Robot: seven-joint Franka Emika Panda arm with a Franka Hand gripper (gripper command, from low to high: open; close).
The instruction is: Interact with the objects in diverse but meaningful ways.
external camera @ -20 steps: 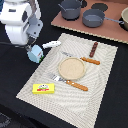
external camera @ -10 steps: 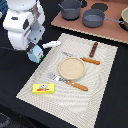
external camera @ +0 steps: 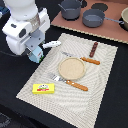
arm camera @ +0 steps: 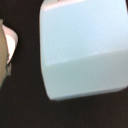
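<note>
Gripper (external camera: 36, 51) lowered, over pale-blue block (arm camera: 82, 47)

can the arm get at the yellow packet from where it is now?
Probably yes. The yellow packet lies flat and alone on the mat, nothing on or against it. The pincer sits over the pale-blue block; whether it holds it is unclear.

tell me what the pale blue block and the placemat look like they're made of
Pale-blue block: probably foam or matte plastic; in the wrist view its flat facets look faintly grainy, with soft edges and no glare.
Placemat: likely woven fabric or straw; beige, matte, with fine parallel ribbing, though the picture is too coarse to be sure.
</note>
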